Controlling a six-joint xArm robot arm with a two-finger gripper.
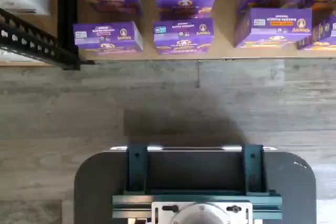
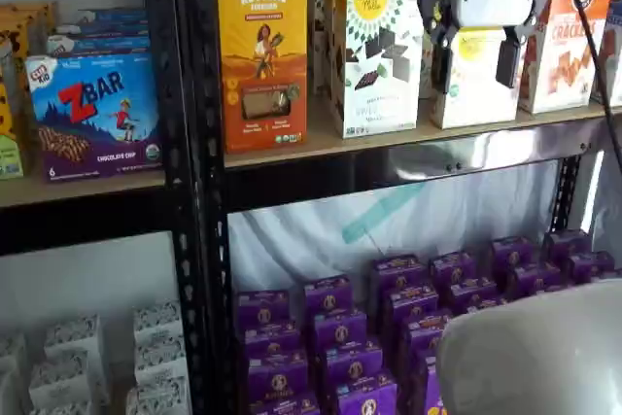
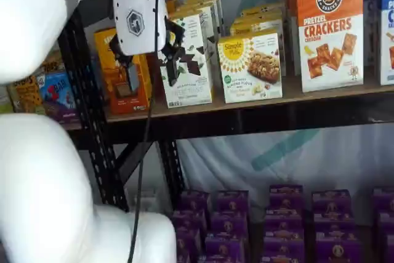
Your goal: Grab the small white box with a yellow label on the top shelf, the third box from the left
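The small white box [image 2: 473, 85] with a yellow sunburst label stands on the top shelf [image 2: 321, 146], between a taller white box with dark squares [image 2: 377, 55] and an orange cracker box [image 2: 569, 36]. It shows in both shelf views [image 3: 250, 69]. My gripper [image 2: 475, 60] hangs in front of the shelf, white body above, black fingers spread with a plain gap. In a shelf view the fingers frame the small box. In a shelf view my gripper [image 3: 152, 75] stands well to its left, so it is in front of the box and apart from it. It holds nothing. The wrist view does not show the box.
An orange Revival box [image 2: 262, 55] stands left of the tall white box. Black uprights [image 2: 194, 182] bound the bay. Purple boxes [image 2: 389, 337] fill the lower level and show in the wrist view [image 1: 184, 35], above grey floor and the dark teal-bracketed mount [image 1: 194, 182].
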